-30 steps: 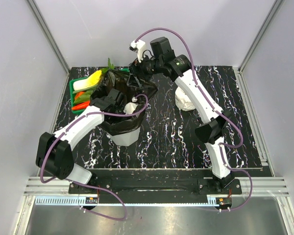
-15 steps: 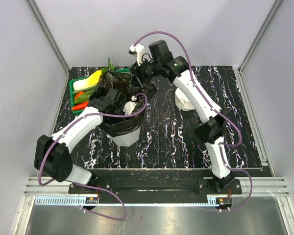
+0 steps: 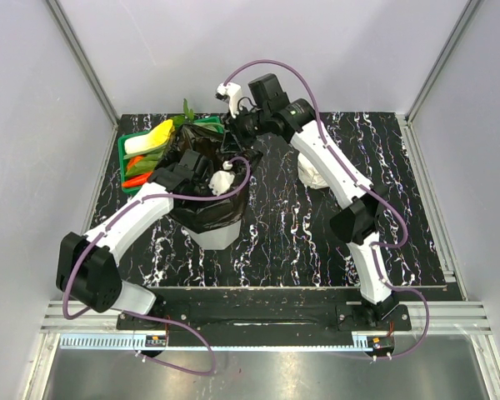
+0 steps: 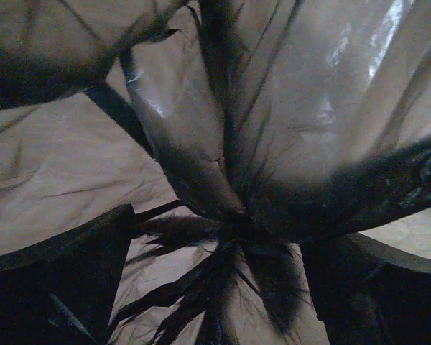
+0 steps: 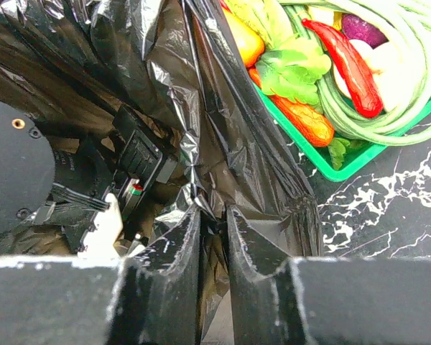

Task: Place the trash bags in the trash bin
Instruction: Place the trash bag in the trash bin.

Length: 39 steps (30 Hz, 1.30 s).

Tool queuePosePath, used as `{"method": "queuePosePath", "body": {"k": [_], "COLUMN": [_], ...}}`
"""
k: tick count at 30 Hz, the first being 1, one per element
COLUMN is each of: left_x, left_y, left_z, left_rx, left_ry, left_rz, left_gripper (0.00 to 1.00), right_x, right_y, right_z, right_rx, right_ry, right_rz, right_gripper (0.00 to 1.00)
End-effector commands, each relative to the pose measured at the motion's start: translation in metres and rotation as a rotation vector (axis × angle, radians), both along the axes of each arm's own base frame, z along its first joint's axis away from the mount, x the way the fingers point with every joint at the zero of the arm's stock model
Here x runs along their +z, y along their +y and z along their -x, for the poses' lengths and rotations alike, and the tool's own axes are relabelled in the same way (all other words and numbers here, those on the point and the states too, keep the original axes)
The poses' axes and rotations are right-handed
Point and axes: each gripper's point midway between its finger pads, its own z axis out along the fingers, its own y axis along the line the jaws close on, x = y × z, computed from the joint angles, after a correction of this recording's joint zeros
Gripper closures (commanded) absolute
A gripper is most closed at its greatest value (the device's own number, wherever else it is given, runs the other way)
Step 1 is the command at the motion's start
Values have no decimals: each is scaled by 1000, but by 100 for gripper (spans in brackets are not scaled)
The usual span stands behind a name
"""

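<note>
From above, the trash bin (image 3: 215, 236) is standing upright at the table's (image 3: 300, 233) 9 o'clock side, long axis vertical, mouth up. Only its white lower wall is showing. The trash bag (image 3: 202, 212) is draping over its rim and hiding the rest. My left arm (image 3: 137, 212) is reaching in from 7 o'clock, its end buried in the black film. My right gripper (image 3: 233, 132) is hanging at the bag's 12 o'clock edge, beside the green basket (image 3: 123, 154). The print on the strip (image 3: 92, 342) along the near rail is too small to read.

Through the left wrist, my left gripper (image 4: 219, 237) is standing wide open. Its dark fingers (image 4: 57, 287) are cut off at the bottom corners. The bag's gathered seam is hanging between them, pointing down toward 6 o'clock; I cannot tell whether it is touching either finger.

Through the right wrist, my right fingers (image 5: 176, 251) are standing close together with a fold of the bag's film in the narrow gap. I cannot tell whether they are truly pinching it. The left arm's black wrist is showing at 9 o'clock inside the bag, and the basket's toy vegetables (image 5: 352, 65) are lying at 1 o'clock, partly cut off.
</note>
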Motion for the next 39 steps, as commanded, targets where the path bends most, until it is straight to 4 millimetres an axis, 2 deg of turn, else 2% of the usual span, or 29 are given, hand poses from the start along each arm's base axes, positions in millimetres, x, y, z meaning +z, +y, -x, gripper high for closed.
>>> {"method": "queuePosePath", "body": {"k": [1,6,15,26,34,39], "left_x": [30,49,70,83,76,96], "left_y": [-1,-1,-3,-9,-6,-7], "left_z": [-15,-21,-28,-47,-51,-50], "left_rx": [6,15,37,101,123,115], "left_ry": [-137,-212,-295,-277,-263,-298], "left_rz": [23,52,94,95,61,89], "left_gripper": [1,1,1,1,1,1], "right_x": [-4,-2,3,7,13,14], "right_y": [5,6,12,21,23,24], "right_z": [2,4,10,18,25,26], "right_rx": [16,14,7,15,26,28], "right_ry": [-20,-31,-88,-118,-138,-147], "right_rz": [14,19,45,52,51,54], "right_gripper": [77,83,87,91,91,91]}}
